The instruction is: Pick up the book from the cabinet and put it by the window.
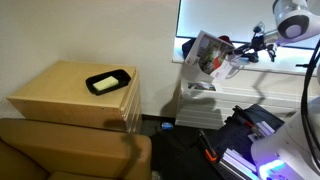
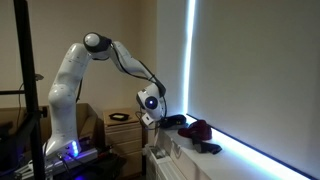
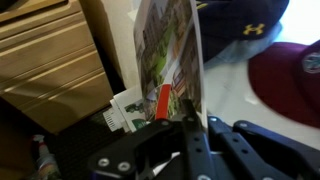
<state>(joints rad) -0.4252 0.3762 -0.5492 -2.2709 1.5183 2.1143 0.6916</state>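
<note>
The gripper (image 3: 196, 128) is pinching the book (image 3: 170, 50) by one edge, jaws nearly closed on it. The book is jutting straight out from the claw, edge-on. It is hanging well clear of the cabinet (image 1: 70, 92), just above the sill (image 1: 280, 72) beneath the window (image 1: 240, 22).

Well off to one side of the gripper (image 1: 231, 54) and lower: black tray (image 1: 108, 81) with yellow-green contents. Directly beneath: white slatted unit (image 1: 205, 105). Just past the fingertips in the wrist view: dark cap (image 3: 240, 25) bearing a yellow logo, beside a maroon cap (image 3: 290, 80). Far below, off to the side: brown sofa (image 1: 60, 150).
</note>
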